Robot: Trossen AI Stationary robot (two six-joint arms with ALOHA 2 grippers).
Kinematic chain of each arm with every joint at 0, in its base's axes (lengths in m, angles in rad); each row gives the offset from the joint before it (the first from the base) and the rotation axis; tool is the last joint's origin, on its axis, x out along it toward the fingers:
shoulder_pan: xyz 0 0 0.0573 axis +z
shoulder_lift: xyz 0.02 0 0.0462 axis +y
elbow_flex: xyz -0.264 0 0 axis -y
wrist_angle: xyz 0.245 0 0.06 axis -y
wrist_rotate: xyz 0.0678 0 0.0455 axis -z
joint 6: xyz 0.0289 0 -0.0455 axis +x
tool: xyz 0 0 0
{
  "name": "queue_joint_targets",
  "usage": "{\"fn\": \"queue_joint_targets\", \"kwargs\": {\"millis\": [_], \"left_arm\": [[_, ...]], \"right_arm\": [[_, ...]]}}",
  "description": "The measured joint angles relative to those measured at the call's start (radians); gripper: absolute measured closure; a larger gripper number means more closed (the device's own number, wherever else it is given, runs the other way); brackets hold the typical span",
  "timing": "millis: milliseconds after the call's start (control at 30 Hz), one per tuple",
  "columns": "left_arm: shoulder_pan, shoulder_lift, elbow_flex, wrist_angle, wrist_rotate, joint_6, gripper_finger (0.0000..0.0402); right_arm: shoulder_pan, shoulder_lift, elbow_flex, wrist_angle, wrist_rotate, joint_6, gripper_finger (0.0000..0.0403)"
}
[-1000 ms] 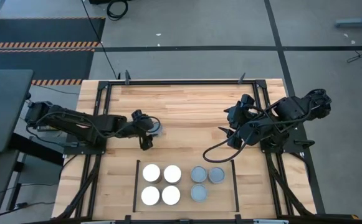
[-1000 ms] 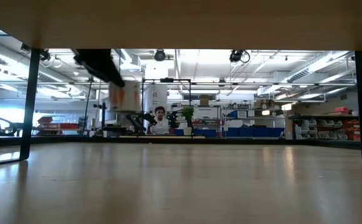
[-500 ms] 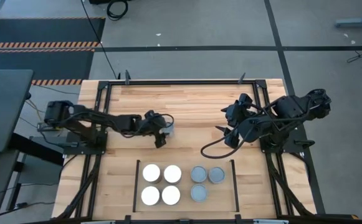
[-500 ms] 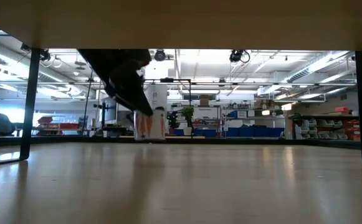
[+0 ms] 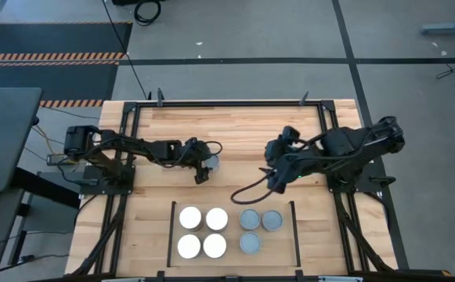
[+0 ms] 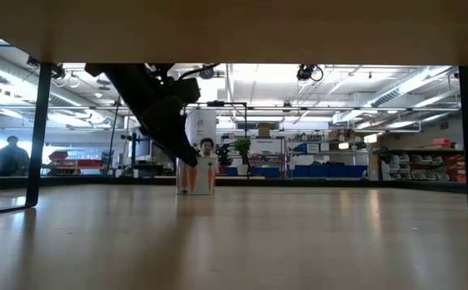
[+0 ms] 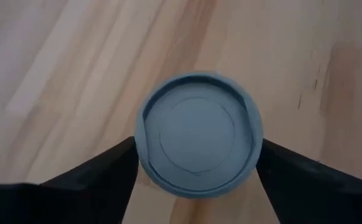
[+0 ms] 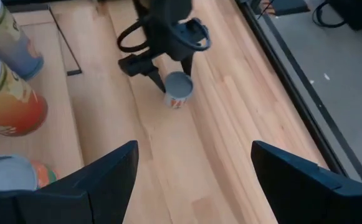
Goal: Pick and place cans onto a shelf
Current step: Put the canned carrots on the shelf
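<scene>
My left gripper [image 5: 204, 166] is letting go of a grey-topped can [image 5: 211, 162] over the bare planks behind the shelf. The can also shows in the left wrist view [image 7: 198, 143] and low view [image 6: 195, 176]. The shelf [image 5: 233, 258], pale wood between black rails, lies at the near middle. On it stand four white-topped cans [image 5: 203, 232] and three grey-topped cans [image 5: 257, 229]. My right gripper [image 5: 272, 178] is open and empty, behind the shelf's right part, its fingers spread wide in the right wrist view [image 8: 193, 155]. My left gripper's two fingers are letting go of the can's round side wall [image 7: 141, 149], one finger on each opposite side. The fingers come slanting down from the table's left side. The can stands upright, top up, its base at or just above the planks [image 6: 195, 192].
Black frame rails [image 5: 227, 103] run along the table's far edge and both sides. Bare planks [image 5: 235, 133] lie between the arms and behind the shelf. A free spot shows at the shelf's near right [image 5: 276, 244]. The low view shows a person [image 6: 10, 153] in the room beyond.
My left gripper has carried the can toward the table's right edge and then down, from well above the planks to their level; the can has stayed upright. My right gripper has moved toward the table's left edge and a little nearer, staying open.
</scene>
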Motion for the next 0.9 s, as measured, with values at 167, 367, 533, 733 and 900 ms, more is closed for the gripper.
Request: {"fn": "queue_joint_targets", "kwargs": {"millis": [167, 367, 533, 733, 900], "left_arm": [[0.008, -0.018, 0.026, -0.078, 0.073, 0.034, 0.0075], [-0.001, -0.118, 0.108, -0.255, 0.114, 0.105, 0.0080], [0.001, -0.274, 0.148, -0.487, 0.081, 0.095, 0.0081], [0.014, -0.520, 0.148, -0.756, -0.027, 0.005, 0.0082], [0.013, -0.721, 0.148, -0.930, -0.061, -0.162, 0.0082]], "right_arm": [[-0.037, 0.055, 0.000, 0.106, -0.026, -0.097, 0.0085], [-0.128, 0.121, 0.000, 0.253, -0.080, -0.233, 0.0064], [-0.217, 0.200, 0.000, 0.312, -0.241, -0.342, 0.0032], [-0.322, 0.341, 0.000, 0.437, -0.424, -0.544, 0.0004], [-0.408, 0.469, 0.000, 0.548, -0.547, -0.674, 0.0012]]}}
